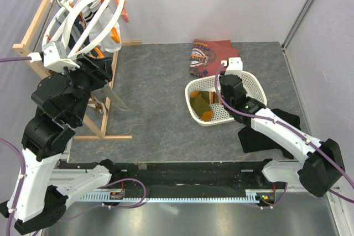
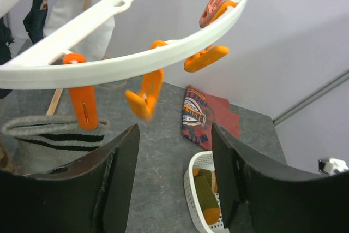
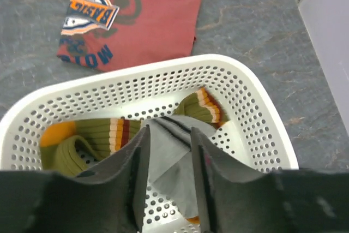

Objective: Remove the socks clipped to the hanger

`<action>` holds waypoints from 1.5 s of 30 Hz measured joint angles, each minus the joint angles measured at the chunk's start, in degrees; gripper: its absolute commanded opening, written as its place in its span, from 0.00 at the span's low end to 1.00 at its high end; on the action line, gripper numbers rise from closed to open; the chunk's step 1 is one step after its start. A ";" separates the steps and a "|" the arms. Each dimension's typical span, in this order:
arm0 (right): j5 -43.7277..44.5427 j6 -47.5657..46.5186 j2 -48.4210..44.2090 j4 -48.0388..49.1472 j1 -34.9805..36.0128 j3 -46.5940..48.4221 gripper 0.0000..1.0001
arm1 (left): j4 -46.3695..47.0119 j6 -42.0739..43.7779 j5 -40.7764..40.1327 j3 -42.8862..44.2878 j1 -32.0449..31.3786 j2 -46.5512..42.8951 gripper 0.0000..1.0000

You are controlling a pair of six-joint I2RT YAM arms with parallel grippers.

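Note:
The white ring hanger (image 1: 51, 27) with orange clips (image 2: 146, 95) hangs from the wooden rack at the back left. In the left wrist view a grey sock with black stripes (image 2: 49, 137) is clipped to the ring (image 2: 163, 53), and a white sock with dark stripes (image 2: 82, 9) hangs behind it. My left gripper (image 2: 174, 135) is open just below the ring, with nothing between its fingers. My right gripper (image 3: 169, 132) is open over the white mesh basket (image 3: 262, 107). A grey sock (image 3: 172, 156) lies loose between its fingers, on top of olive-green striped socks (image 3: 92, 140).
A folded maroon printed shirt (image 1: 207, 53) lies behind the basket (image 1: 254, 84). A black cloth (image 1: 265, 134) sits under the right arm. The wooden rack frame (image 1: 38, 20) stands at the left edge, its foot (image 1: 105, 135) reaching toward the middle.

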 measured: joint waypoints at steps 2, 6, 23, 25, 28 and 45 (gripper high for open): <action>-1.55 0.52 1.09 -0.87 -0.96 0.07 0.52 | 0.37 1.05 1.66 -0.17 0.00 -0.04 0.66; -10.97 -0.11 1.42 -0.59 -0.94 0.98 0.54 | 1.14 3.65 5.46 -0.33 0.00 -0.13 0.73; -46.69 -1.97 24.61 33.22 21.07 22.01 0.66 | 2.45 8.37 17.75 -3.19 0.00 -7.23 0.85; -46.69 -2.05 29.66 34.45 23.91 25.92 0.67 | 2.43 9.03 18.16 -3.80 0.00 -8.26 0.87; -44.72 -2.73 36.98 35.85 27.71 31.80 0.69 | 2.43 10.01 19.08 -4.42 0.00 -10.10 0.88; -28.76 -9.79 53.44 45.94 32.11 40.52 0.70 | 1.79 16.59 21.99 -10.82 0.00 -18.60 0.92</action>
